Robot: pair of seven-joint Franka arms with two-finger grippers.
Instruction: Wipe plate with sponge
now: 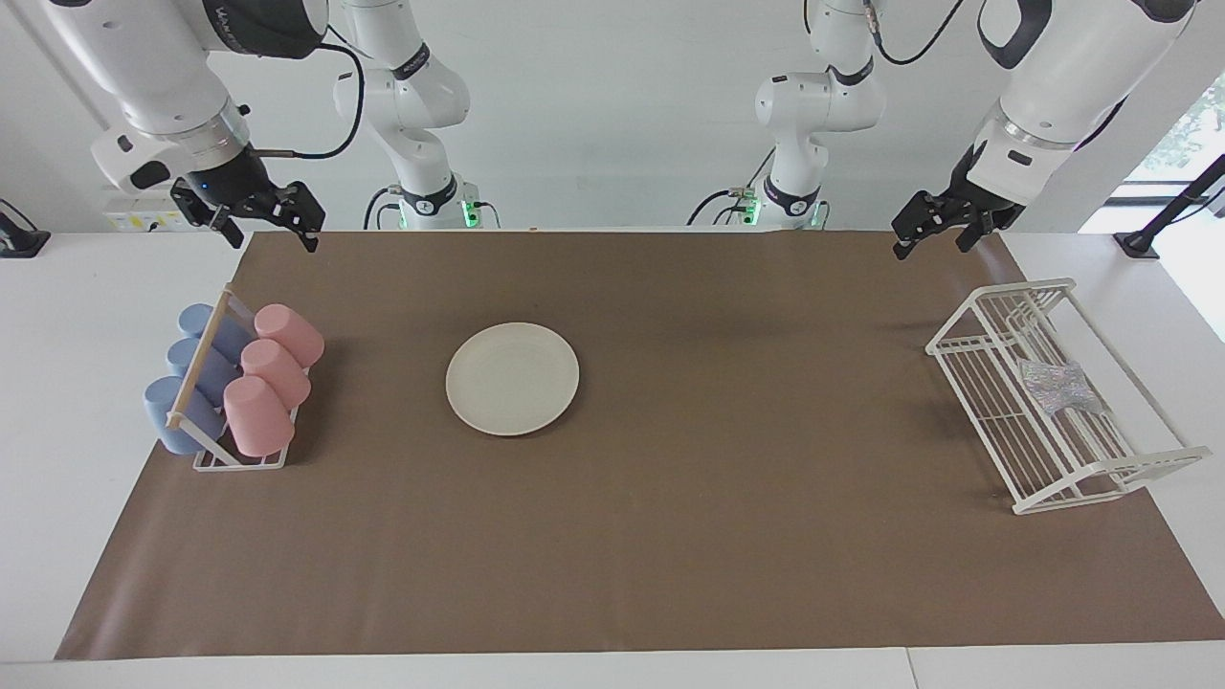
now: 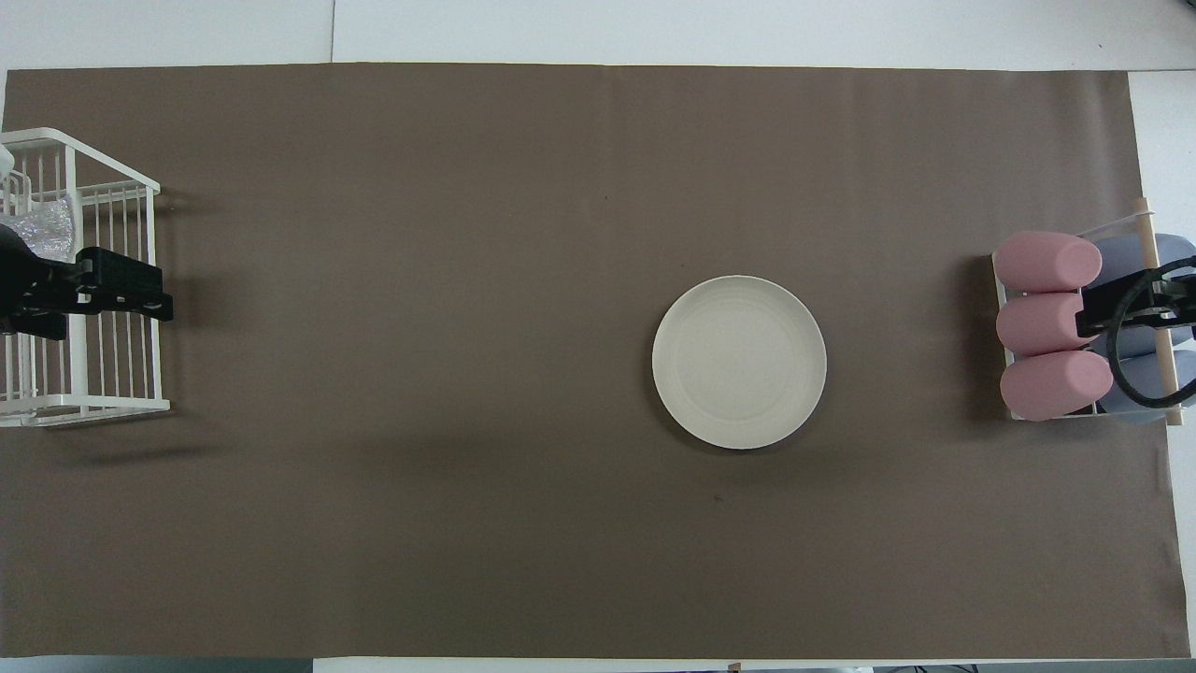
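From the facing view, the plate [image 1: 512, 378] lies flat on the brown mat [image 1: 670, 536], beside the cup rack [image 1: 234, 388]. The sponge [image 1: 1057, 386] rests in the white wire rack [image 1: 1053, 478] at the left arm's end of the surface. The left end effector [image 1: 930, 234] and the right end effector [image 1: 263, 225] hang raised, both released and empty.

From overhead, the plate [image 2: 739, 362] sits apart from both racks, and the sponge [image 2: 45, 227] is partly hidden under the left end effector [image 2: 126, 292]. The right end effector [image 2: 1117, 313] covers the cups [image 2: 1046, 322].
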